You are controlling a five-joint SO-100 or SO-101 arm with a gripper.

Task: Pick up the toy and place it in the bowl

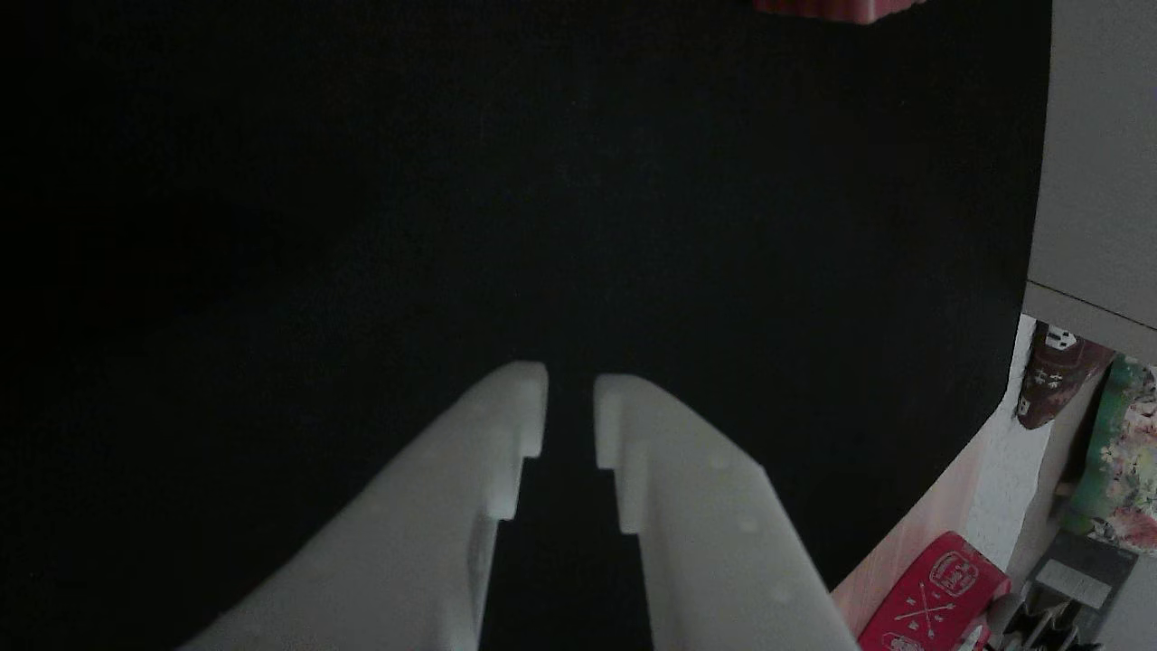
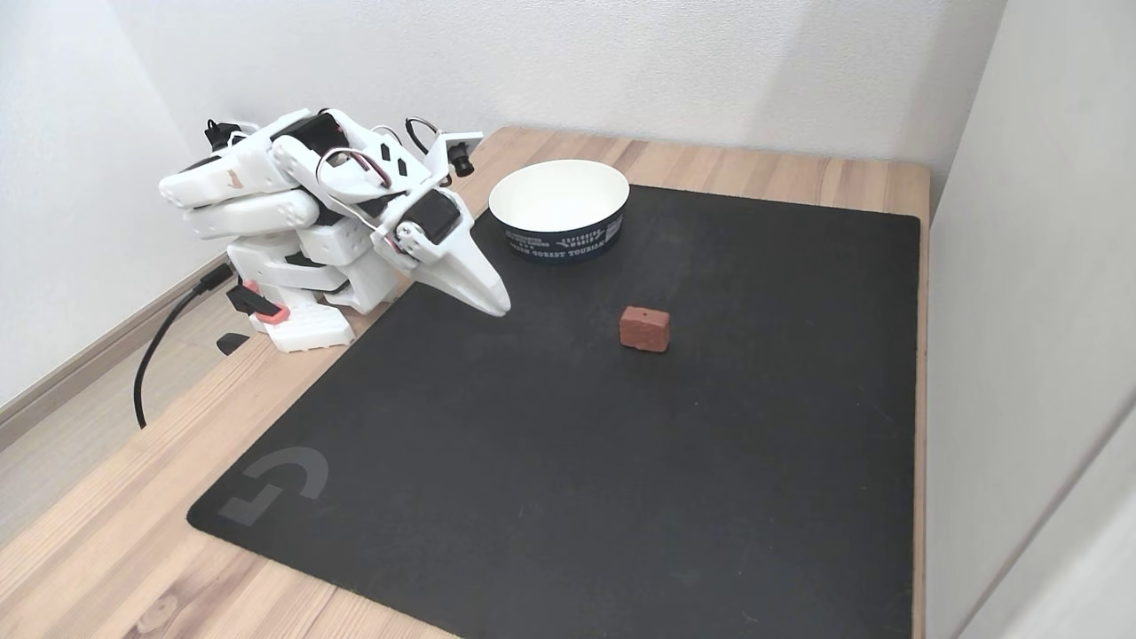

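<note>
- The gripper (image 2: 499, 306) hangs low over the black mat (image 2: 532, 461) near its left edge in the fixed view, fingers a narrow slit apart and holding nothing.
- The toy (image 2: 644, 328) lies mid-mat, well apart from the gripper, with bare mat on every side.
- The bowl (image 2: 559, 211) sits at the mat's far edge, beside the arm.
- In the other view, the toy (image 1: 836, 9) shows at the top edge.
</note>
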